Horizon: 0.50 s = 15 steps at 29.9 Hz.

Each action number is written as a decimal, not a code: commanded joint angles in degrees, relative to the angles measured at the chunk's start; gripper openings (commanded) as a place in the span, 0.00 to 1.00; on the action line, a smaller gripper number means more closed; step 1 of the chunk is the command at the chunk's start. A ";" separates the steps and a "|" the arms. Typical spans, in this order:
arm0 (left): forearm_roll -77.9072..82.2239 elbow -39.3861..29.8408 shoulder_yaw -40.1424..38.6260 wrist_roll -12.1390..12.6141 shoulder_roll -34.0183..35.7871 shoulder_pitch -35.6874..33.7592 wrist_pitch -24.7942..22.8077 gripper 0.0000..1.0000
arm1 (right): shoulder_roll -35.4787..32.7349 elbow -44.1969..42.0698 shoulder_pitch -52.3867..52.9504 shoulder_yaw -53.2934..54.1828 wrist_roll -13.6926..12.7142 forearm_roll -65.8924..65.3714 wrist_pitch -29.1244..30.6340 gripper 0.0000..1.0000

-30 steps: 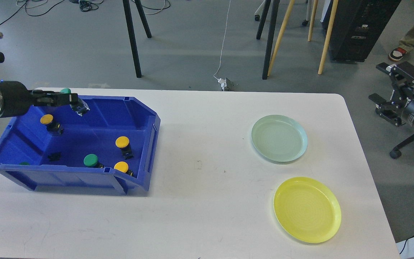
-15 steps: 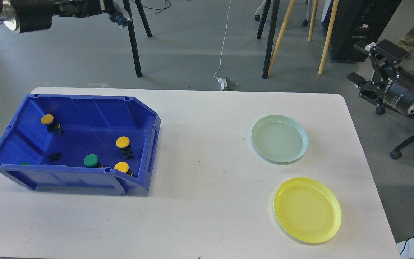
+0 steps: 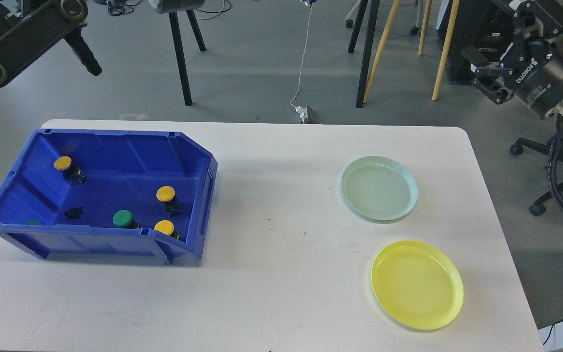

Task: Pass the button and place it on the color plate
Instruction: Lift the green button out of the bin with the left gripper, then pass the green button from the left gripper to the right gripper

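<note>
A blue bin (image 3: 203, 195) on the left of the white table holds three yellow buttons (image 3: 165, 193), (image 3: 62, 163), (image 3: 164, 226) and a green button (image 3: 122, 218). Another green one (image 3: 32, 223) peeks out at the bin's front left corner. A pale green plate (image 3: 379, 188) and a yellow plate (image 3: 417, 284) lie empty at the right. My left arm (image 3: 12, 39) rises past the top edge; its gripper is out of view. A small bluish bit (image 3: 306, 2) shows at the top edge. My right gripper (image 3: 482, 73) is open and empty, high beyond the table's far right corner.
A loose black part (image 3: 73, 213) lies in the bin. Black stand legs (image 3: 181, 63) and wooden legs (image 3: 384, 44) stand on the floor behind the table. A black cabinet (image 3: 472, 39) and an office chair base (image 3: 538, 208) are at the right.
My left arm has risen from the bin's back rim with a green button and swung right, its gripper leaving the view at the top. My right gripper has moved up and left.
</note>
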 commanded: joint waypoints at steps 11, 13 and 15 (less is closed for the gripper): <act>-6.05 3.02 1.11 0.08 -5.87 -2.28 0.01 0.36 | 10.88 3.19 1.09 1.27 -0.09 2.22 -1.79 0.99; -6.58 4.51 0.94 0.08 -7.62 -2.28 0.01 0.36 | 11.33 3.63 1.89 1.35 -0.01 2.66 -1.79 0.99; -6.67 6.26 0.67 -0.01 -9.99 -2.19 0.01 0.36 | 11.33 4.94 2.06 1.79 0.08 3.62 -1.79 0.99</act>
